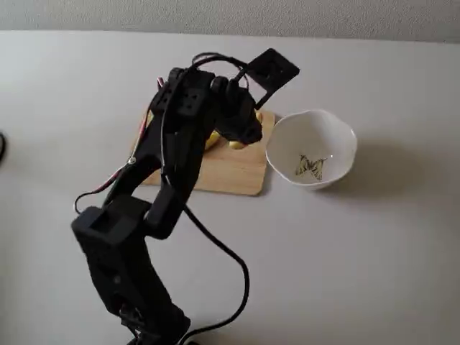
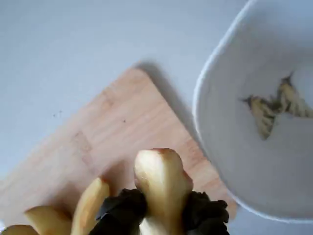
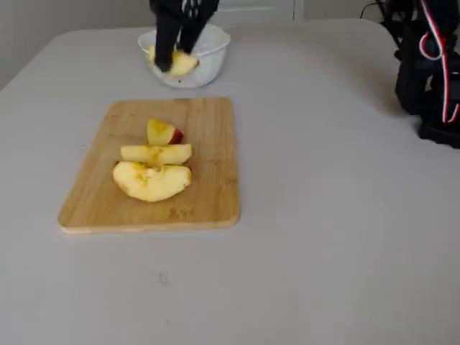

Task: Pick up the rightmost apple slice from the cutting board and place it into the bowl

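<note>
One plump pale-yellow apple slice (image 2: 160,183) sits clamped between the black jaws of the single gripper (image 2: 161,215) at the bottom centre of the wrist view, lifted clear of the board. In a fixed view the same slice (image 3: 181,63) hangs at the top centre of the frame, in front of the bowl; whether it is over the rim cannot be told.

One small rectangular light-tan wooden cutting board (image 3: 208,180) with rounded corners lies on the pale grey desk (image 3: 323,237) at the left centre of that frame. Three apple pieces remain on it, stacked toward its middle: a small wedge with red skin (image 3: 162,132), a long thin slice (image 3: 156,153) below it, and a broad rounded piece (image 3: 151,181) nearest the camera.

One white ceramic bowl (image 1: 338,136) with a wavy rim stands just right of the board (image 1: 230,172) in a fixed view, with one dark-and-yellow butterfly drawing (image 2: 276,105) inside it.
</note>
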Action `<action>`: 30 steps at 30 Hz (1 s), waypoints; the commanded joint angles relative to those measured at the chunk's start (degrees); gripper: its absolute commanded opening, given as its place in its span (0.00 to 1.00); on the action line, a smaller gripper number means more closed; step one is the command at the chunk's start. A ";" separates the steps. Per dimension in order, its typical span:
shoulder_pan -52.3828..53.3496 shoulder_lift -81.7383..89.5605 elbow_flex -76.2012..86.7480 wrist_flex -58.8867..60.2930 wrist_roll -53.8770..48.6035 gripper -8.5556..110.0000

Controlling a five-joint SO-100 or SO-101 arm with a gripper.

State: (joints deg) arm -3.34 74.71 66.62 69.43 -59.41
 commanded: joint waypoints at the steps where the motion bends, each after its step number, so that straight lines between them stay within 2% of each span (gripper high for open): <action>1: 5.45 9.93 -4.39 -0.79 2.02 0.07; 8: 13.89 6.06 -4.39 -4.66 1.49 0.08; 12: 15.56 1.32 -4.39 -7.56 1.23 0.13; 18: 17.05 -4.13 -4.39 -9.14 0.44 0.34; 20: 17.49 -5.45 -4.39 -9.23 -0.26 0.37; 25: 16.44 -2.90 -4.39 -7.12 3.43 0.36; 30: 10.20 10.81 -3.87 -0.18 14.24 0.24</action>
State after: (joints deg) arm 11.95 70.31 65.92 64.42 -53.53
